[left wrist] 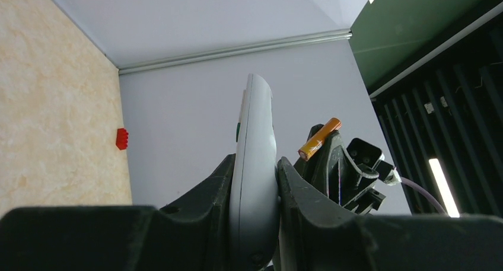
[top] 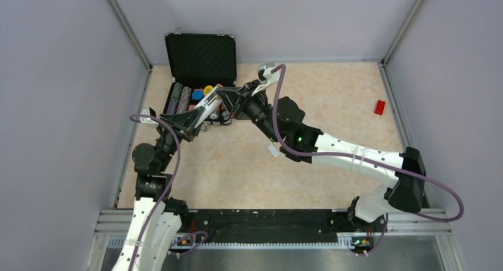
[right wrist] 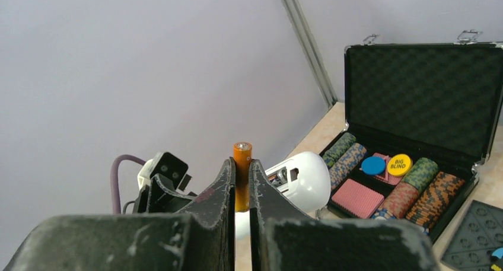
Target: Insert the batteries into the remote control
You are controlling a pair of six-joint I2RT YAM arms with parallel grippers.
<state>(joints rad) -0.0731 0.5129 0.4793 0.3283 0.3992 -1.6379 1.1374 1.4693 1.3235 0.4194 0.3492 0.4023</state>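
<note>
My left gripper (left wrist: 256, 161) is shut on the white remote control (left wrist: 255, 146), which points up and away from its fingers. From above, the remote control (top: 207, 108) is held over the table in front of the chip case by my left gripper (top: 193, 118). My right gripper (right wrist: 242, 163) is shut on an orange battery (right wrist: 242, 176) that stands upright between its fingers. Just right of it, the remote control (right wrist: 308, 179) shows its open battery bay. The left wrist view also shows the battery (left wrist: 320, 138), close beside the remote's far end. My right gripper (top: 230, 104) is a little apart from the remote there.
An open black case (top: 200, 60) with poker chips stands at the back left, right behind both grippers. A small white piece (top: 272, 149) lies mid-table under the right arm. A red block (top: 379, 107) sits at the right. A dark tile (right wrist: 474, 235) lies beside the case.
</note>
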